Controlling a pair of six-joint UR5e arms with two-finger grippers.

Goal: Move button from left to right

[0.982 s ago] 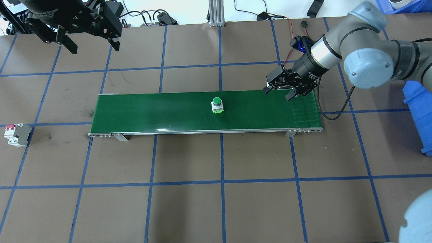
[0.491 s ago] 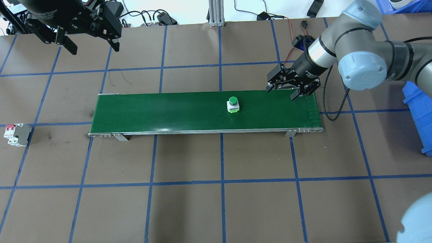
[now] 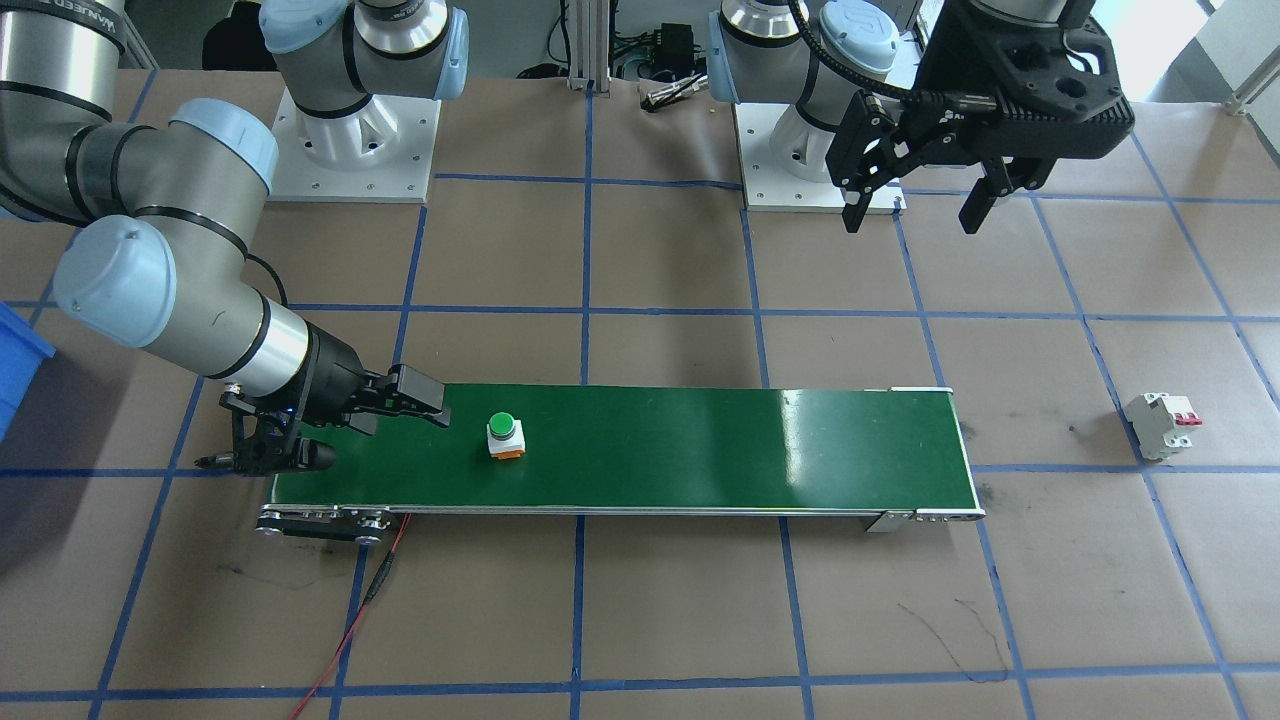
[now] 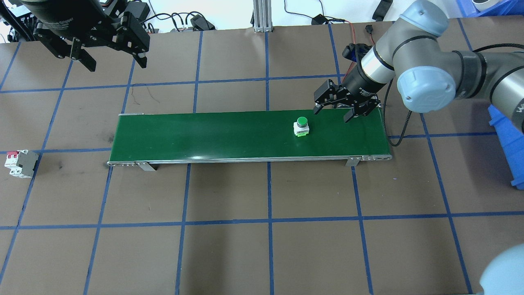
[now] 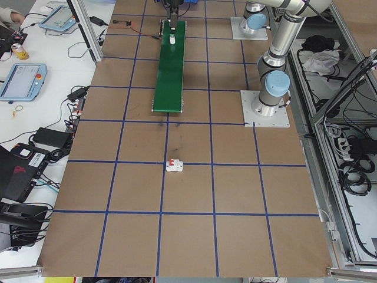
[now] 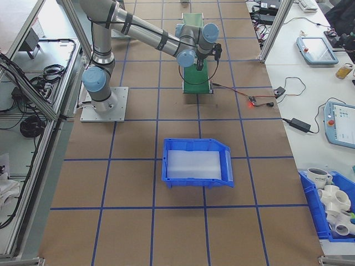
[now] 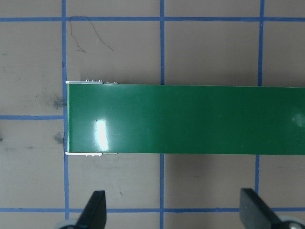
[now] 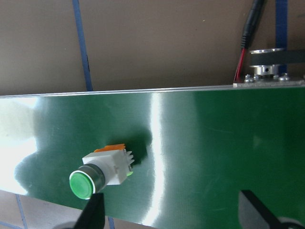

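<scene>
Sitting upright on the green belt (image 4: 229, 135), the button (image 4: 301, 126) is toward the belt's right end, green cap up, nothing touching it. I see the R gripper (image 4: 333, 107) low over that same end, jaws spread wide, the button just beside it on the belt-center side but not between the fingers. Front cam gives me the orange-red base of the button (image 3: 504, 436) facing the operators' side; overhead cam shows a green-yellow edge on its near side instead, no orange. R wrist cam is the close look: button (image 8: 101, 170) at lower left of frame, tilted in the picture w/ cap toward the lens, white body and orange base clear, one dark fingertip (image 8: 93, 214) just below it and the other far off at lower right. That cam also shows the belt's roller end and a red/black cable, which overhead partly hides behind the arm.

L gripper (image 4: 112, 59) hangs high, beyond the belt's left end, jaws wide apart, holding nothing. L wrist cam looks straight down on the belt's bare left end (image 7: 143, 119); no button in that frame. A breaker (image 4: 19, 163) w/ red toggles lies on the table, well apart from the belt on the left. R-side cam alone shows all of a blue bin (image 6: 198, 162) on the table.
</scene>
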